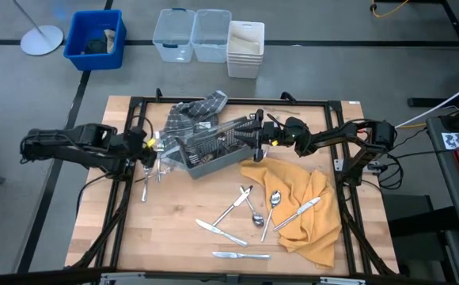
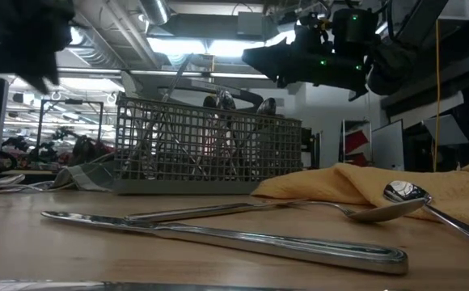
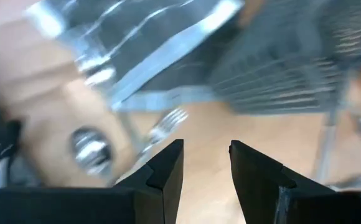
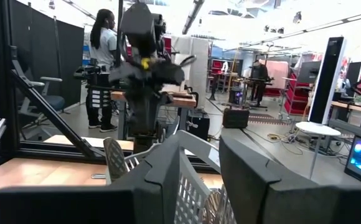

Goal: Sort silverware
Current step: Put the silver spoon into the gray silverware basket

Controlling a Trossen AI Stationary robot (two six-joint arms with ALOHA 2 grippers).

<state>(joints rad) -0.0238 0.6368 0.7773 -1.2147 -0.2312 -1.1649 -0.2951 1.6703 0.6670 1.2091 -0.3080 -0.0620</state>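
Evidently the left gripper, fingers parted and empty, hangs over the loose forks and spoons at the counter's nine o'clock, probably lining up a pick; those lie roughly twelve-to-six. At centre the mesh caddy stands filled pieces upright, and the right gripper, fingers apart and empty, sits over its rim. Toward five o'clock, knives and spoons lie scattered at mixed angles beside the yellow cloth.

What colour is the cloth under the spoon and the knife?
Mustard yellow cloth; the high view shows it best.
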